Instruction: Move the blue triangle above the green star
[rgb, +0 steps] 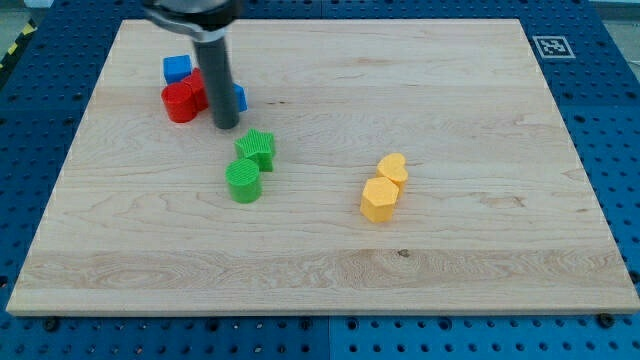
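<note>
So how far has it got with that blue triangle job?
Partly done: the blue triangle already sits above the green star, toward the view's top. In hand: my tip stands beside the triangle, on its left. Left: perhaps a small nudge rightward to line it up over the star.

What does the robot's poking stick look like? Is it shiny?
My tip is the flat lower end of a straight, dark grey round rod with a faint sheen down its side. Above, at the view's top, it joins a wider silver-grey part. No cables or markings show.

A lab bench: wooden board on blue perforated table, fiducial marker.
</note>
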